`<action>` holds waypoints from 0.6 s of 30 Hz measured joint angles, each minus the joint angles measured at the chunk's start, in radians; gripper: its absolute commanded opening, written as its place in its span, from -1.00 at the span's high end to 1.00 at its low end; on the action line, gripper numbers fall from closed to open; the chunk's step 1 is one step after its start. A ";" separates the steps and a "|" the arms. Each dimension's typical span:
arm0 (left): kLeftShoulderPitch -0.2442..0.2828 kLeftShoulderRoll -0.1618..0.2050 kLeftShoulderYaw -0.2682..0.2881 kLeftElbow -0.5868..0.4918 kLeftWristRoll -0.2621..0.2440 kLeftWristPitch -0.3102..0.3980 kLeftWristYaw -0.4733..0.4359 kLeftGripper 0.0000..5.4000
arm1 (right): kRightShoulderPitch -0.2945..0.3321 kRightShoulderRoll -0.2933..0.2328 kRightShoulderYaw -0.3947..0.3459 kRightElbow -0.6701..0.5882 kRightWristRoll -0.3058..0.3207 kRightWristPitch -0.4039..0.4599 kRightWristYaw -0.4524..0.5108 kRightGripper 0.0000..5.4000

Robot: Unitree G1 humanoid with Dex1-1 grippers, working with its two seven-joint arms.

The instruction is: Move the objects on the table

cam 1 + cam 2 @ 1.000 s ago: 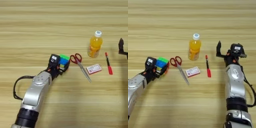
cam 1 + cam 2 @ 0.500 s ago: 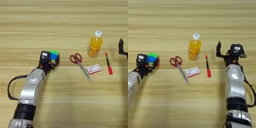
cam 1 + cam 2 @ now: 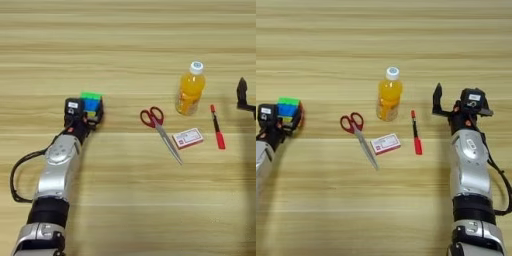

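Observation:
My left gripper (image 3: 86, 116) is shut on the multicoloured puzzle cube (image 3: 91, 101) at the left of the table (image 3: 125, 45). Its black fingers sit on either side of the cube. The red-handled scissors (image 3: 158, 126) lie in the middle with blades pointing toward me. Right of them are the red-and-white flat box (image 3: 188, 138), the upright orange juice bottle (image 3: 190, 92) and the red pen (image 3: 217, 133). My right gripper (image 3: 447, 102) stands open just right of the pen, holding nothing, one finger raised.
A black cable (image 3: 17, 175) loops out beside my left forearm. Bare wood stretches across the far side and along the near edge of the table.
My left gripper has carried the puzzle cube leftward and slightly away from me, away from the scissors. The right arm and the other objects have not moved.

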 measured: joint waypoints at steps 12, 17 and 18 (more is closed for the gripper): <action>-0.047 0.037 0.049 0.139 -0.001 -0.091 0.019 -0.22 | 0.000 0.000 0.001 0.019 0.000 -0.011 0.001 -1.00; -0.049 0.052 0.066 0.144 -0.002 -0.093 0.023 -0.22 | 0.000 0.000 0.003 0.019 0.000 -0.011 0.001 -1.00; -0.049 0.060 0.070 0.144 -0.002 -0.092 0.025 -0.22 | 0.000 0.000 0.003 0.019 0.000 -0.011 0.001 -1.00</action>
